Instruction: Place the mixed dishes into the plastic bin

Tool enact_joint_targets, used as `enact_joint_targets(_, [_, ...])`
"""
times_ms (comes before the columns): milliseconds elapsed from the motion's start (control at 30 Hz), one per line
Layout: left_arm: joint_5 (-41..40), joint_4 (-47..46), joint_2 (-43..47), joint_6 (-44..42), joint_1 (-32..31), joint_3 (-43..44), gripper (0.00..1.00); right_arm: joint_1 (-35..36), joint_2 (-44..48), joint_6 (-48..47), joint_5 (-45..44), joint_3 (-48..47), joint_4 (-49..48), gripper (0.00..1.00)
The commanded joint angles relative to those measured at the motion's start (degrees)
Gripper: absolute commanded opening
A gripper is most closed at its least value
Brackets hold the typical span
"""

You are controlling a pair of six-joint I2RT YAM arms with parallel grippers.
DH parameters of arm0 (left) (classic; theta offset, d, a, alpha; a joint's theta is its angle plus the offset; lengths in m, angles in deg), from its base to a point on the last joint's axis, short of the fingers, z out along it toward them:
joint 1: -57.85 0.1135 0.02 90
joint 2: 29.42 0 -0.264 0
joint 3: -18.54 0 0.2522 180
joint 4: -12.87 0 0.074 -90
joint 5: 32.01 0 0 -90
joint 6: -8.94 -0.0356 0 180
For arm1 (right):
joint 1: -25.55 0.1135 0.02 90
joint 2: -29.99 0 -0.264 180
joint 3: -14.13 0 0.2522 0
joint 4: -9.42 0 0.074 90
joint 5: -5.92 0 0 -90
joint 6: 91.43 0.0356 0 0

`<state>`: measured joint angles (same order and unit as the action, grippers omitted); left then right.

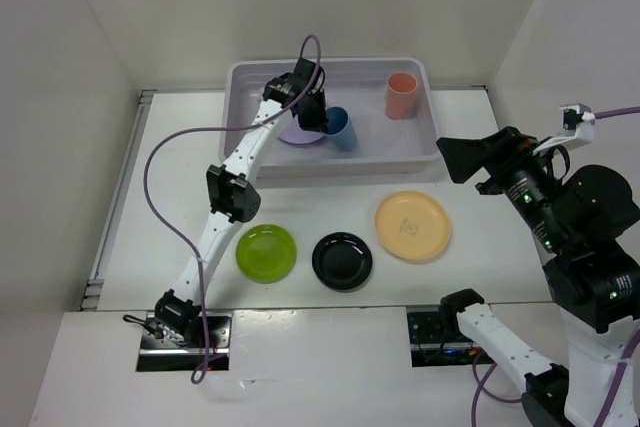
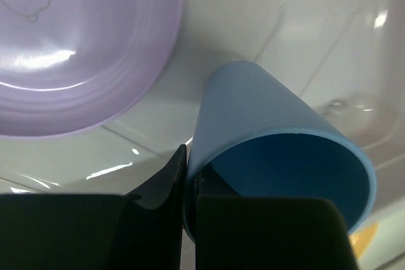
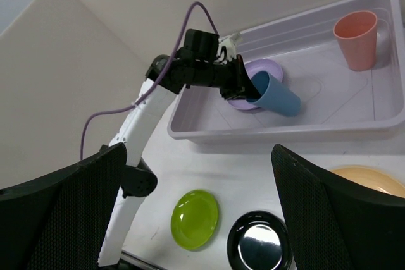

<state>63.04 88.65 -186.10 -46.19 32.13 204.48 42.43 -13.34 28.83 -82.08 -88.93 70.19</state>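
In the large pale grey-lavender plastic bin, beside a round lavender plastic plate, the left pincer pinches the tilted blue plastic cup by its rim, ready for release. A lime green plate, glossy black plate and pale orange plate wait on the surface; the right pincer gapes, empty.

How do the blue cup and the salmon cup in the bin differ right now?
The small blue plastic cup is tilted over, mouth sideways; the salmon-red plastic cup stands upright. The left tool is shut on the blue cup's rim; the salmon-red cup is untouched. Both are tapered and sit inside the pale grey-lavender plastic bin.
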Motion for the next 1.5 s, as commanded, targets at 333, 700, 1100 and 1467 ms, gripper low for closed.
enact_joint_targets(333, [-3.6, 6.7, -4.1, -5.0, -0.7, 4.6, 0.25, 0.3, 1.1, 0.4, 1.5, 9.0, -3.3, 1.00])
enact_joint_targets(700, [-3.7, 6.2, -1.6, -5.0, -1.7, 5.8, 0.64, 0.3, 1.1, 0.4, 2.0, 13.9, -3.8, 1.00])
enact_joint_targets(1100, [-3.2, 3.3, 4.5, -4.5, -2.2, 4.0, 0.69, 0.3, 1.1, 0.9, 3.6, 16.5, -4.9, 1.00])
enact_joint_targets(1467, [-2.1, -2.1, 10.7, -3.3, -2.2, -1.9, 0.71, 0.3, 1.1, 1.5, 4.7, 17.1, -4.9, 1.00])
